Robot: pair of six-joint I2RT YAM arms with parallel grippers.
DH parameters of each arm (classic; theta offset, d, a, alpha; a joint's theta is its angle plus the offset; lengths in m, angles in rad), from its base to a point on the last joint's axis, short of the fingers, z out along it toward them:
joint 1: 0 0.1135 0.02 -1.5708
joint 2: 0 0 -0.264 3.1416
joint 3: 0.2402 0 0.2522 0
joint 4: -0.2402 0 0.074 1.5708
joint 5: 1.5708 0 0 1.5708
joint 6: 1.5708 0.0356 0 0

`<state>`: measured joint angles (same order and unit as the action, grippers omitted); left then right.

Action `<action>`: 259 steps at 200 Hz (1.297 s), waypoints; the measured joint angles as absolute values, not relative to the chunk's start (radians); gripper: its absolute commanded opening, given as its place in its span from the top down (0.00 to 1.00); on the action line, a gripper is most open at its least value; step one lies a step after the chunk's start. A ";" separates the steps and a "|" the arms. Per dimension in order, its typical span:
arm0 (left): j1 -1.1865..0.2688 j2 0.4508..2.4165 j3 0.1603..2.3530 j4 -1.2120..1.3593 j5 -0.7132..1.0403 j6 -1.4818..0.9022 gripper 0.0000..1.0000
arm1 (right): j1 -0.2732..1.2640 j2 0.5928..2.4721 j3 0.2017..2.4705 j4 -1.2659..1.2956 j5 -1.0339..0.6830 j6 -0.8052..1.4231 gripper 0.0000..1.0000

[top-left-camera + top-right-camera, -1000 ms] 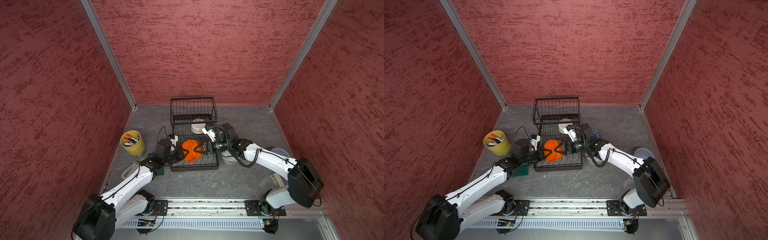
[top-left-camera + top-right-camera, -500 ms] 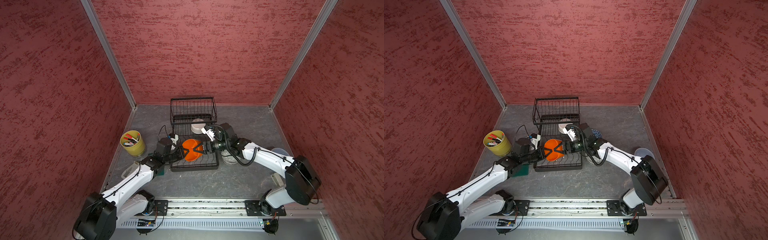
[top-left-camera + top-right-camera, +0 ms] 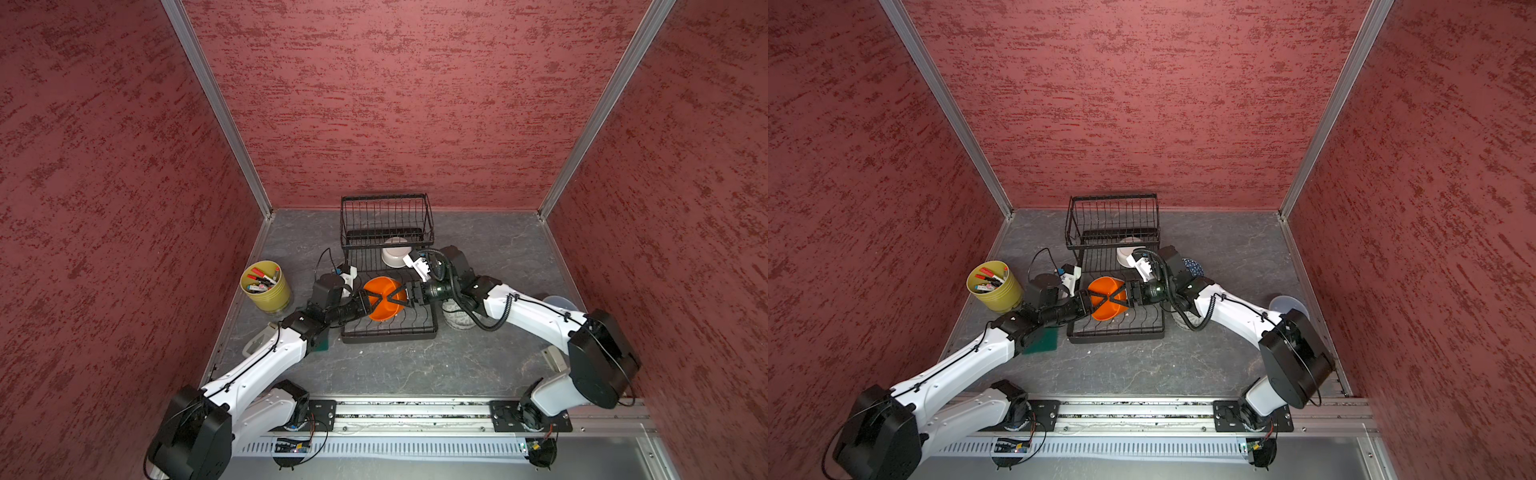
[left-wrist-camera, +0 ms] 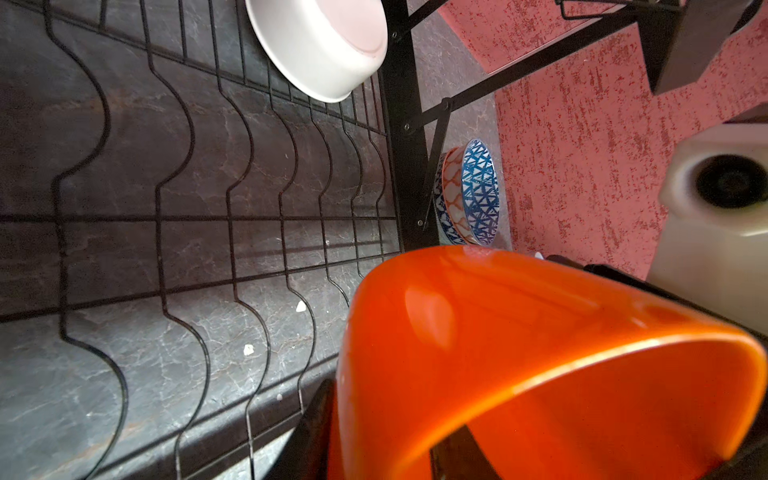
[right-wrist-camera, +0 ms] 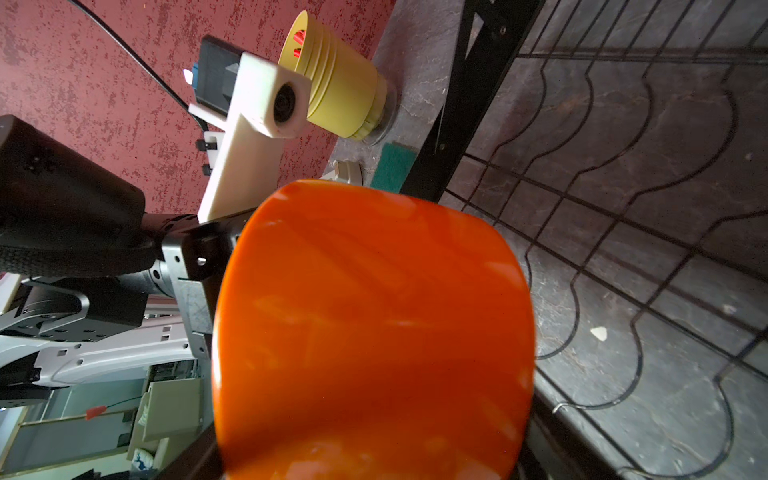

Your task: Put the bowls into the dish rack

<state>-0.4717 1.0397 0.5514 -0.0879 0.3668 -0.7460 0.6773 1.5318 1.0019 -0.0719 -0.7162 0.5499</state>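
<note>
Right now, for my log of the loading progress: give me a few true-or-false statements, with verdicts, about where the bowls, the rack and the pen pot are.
1. The orange bowl is between the left gripper and the right gripper, over the dish rack. True.
2. The white bowl lies inside the raised basket. False: it is on the lower tray, at the basket end.
3. The blue patterned bowl is outside the rack, on the table. True.
4. In both top views the pot of pens stands to the right of the rack. False: it stands to the left.
</note>
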 measured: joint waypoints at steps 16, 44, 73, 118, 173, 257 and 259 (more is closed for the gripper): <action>-0.472 1.040 0.552 -0.086 0.370 -0.748 0.49 | 0.677 1.532 1.002 -0.072 -0.703 0.550 0.27; -0.472 1.039 0.552 -0.081 0.374 -0.746 0.36 | 0.678 1.532 1.002 -0.077 -0.670 0.546 0.27; -0.472 1.035 0.552 -0.080 0.376 -0.745 0.28 | 0.678 1.532 1.002 -0.093 -0.630 0.538 0.27; -0.472 1.010 0.552 -0.078 0.374 -0.743 0.12 | 0.678 1.532 1.002 -0.126 -0.562 0.513 0.27; -0.471 0.952 0.552 -0.120 0.343 -0.727 0.00 | 0.685 1.549 1.048 -0.213 -0.457 0.458 0.28; -0.469 0.706 0.622 -0.359 0.167 -0.706 0.01 | 0.752 1.586 1.174 -0.321 -0.230 0.326 0.28; -0.469 0.699 0.625 -0.367 0.159 -0.706 0.01 | 0.754 1.588 1.177 -0.322 -0.226 0.321 0.28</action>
<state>-0.4686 0.6994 0.6247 -0.3668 0.1589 -0.7055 0.7536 1.5879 1.1767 -0.3218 -0.2256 0.3214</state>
